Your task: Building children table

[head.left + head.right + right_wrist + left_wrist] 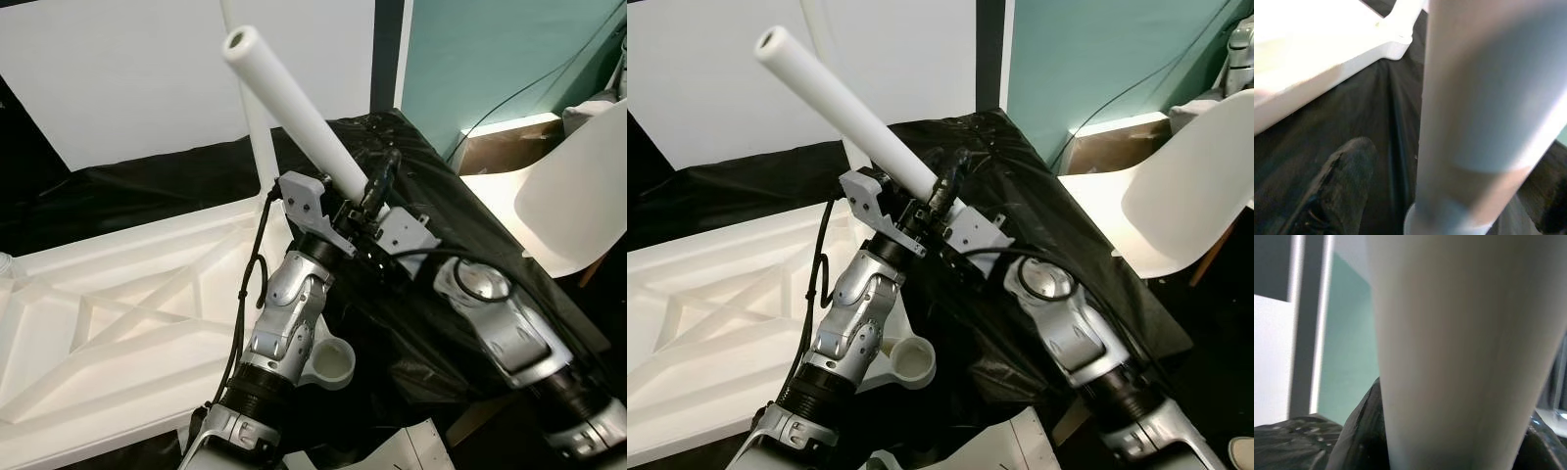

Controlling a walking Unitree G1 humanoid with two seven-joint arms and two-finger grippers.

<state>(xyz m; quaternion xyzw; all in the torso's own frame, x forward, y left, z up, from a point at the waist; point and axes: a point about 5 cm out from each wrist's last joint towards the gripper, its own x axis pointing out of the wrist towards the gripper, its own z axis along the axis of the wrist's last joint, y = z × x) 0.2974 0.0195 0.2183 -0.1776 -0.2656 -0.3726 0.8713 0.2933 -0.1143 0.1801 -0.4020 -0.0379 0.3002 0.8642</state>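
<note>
my right hand open around the leg, my left hand (338, 211) clamped on it, holding it tilted up above the top (118, 313), probably to line it with a socket (331, 364).

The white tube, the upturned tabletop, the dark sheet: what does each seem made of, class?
White tube: probably matte plastic, hollow at the end.
Upturned tabletop: likely moulded plastic, with cast ribs.
Dark sheet: thin glossy plastic film, crinkled and shiny.
</note>
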